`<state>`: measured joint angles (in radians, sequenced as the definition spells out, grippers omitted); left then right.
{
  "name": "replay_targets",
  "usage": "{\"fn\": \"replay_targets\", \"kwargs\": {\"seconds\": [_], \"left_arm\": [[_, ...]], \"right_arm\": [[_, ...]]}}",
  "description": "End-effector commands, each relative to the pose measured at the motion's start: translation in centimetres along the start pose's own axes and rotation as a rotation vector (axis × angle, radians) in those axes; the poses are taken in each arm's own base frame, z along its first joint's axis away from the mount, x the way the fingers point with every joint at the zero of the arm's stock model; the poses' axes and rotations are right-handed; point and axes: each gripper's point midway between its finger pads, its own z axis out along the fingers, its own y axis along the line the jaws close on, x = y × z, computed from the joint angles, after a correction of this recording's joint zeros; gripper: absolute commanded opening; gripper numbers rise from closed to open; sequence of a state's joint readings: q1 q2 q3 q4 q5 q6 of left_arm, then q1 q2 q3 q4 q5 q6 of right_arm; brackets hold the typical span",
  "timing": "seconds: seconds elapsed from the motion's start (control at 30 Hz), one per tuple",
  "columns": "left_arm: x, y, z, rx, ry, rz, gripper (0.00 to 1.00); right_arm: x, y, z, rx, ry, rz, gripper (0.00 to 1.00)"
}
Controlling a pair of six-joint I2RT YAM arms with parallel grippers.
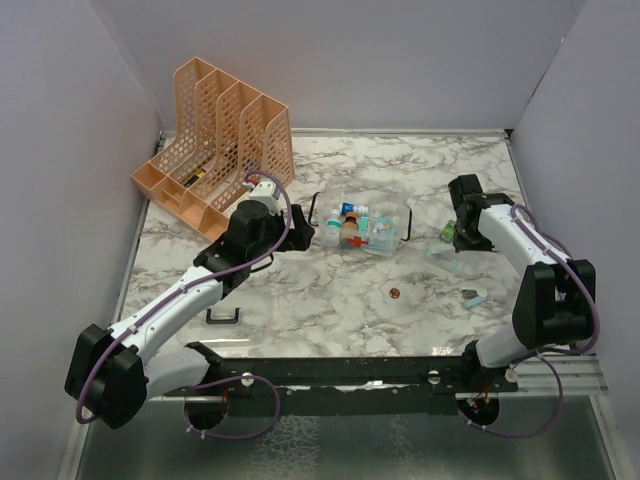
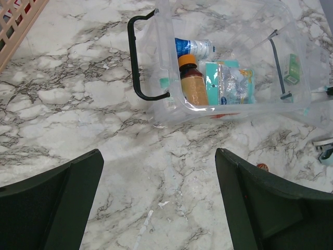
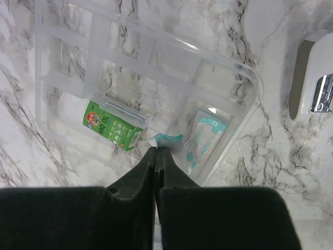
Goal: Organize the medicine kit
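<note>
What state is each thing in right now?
left gripper, open, holding nothing.
right gripper, shut, tips at the divided tray's edge.
medicine kit, upright, partly filled.
amber bottle, lying down inside the kit.
file rack, upright.

Bright, even diffuse light, soft faint shadows, slight glare on medicine kit (image 2: 244,107), frames sharp.
</note>
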<state>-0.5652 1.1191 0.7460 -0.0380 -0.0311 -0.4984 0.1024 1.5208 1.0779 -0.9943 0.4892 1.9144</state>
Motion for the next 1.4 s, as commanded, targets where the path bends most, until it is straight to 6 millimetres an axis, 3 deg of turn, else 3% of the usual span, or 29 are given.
{"fn": "replay_targets", "kwargs": {"seconds": [0.0,0.3,0.5,0.6,0.8,0.97,1.1,1.2,1.37], "left_arm": [[-1.0,-0.4,0.1,0.003,-0.022,0.006,0.92],[-0.7,-0.5,0.2,0.011,-0.015,-0.001,0.92],[-0.8,-0.4,0.1,0.009,-0.018,-0.002,0.92],[-0.8,-0.5,0.0,0.010,-0.021,-0.002,0.92],[-0.9,-0.5,0.0,0.011,-0.026,-0.002,0.92],[-1.1,-0.5,-0.1,0.012,-0.031,0.000,0.92],[-1.1,-0.4,-0.2,0.006,-0.032,0.004,0.92],[-1.2,-0.3,-0.2,-0.001,-0.033,0.010,0.92],[-1.5,0.3,-0.2,-0.033,-0.040,0.047,0.92]], "right_arm": [[-0.8,-0.6,0.9,0.021,-0.050,0.010,0.01],[-0.2,-2.3,1.8,0.064,-0.032,-0.005,0.05],[0.6,-2.7,1.5,0.076,0.018,-0.033,0.32],[0.2,-2.2,0.5,0.029,0.030,-0.085,0.41],[0.2,0.6,-1.8,-0.209,0.065,-0.429,0.43],[0.2,0.6,-3.7,-0.331,0.092,-0.725,0.43],[1.5,0.5,-6.1,-0.480,0.190,-0.958,0.42],[3.0,-0.8,-7.7,-0.546,0.312,-1.101,0.42],[4.5,-4.6,-7.3,-0.489,0.469,-1.192,0.42]]}}
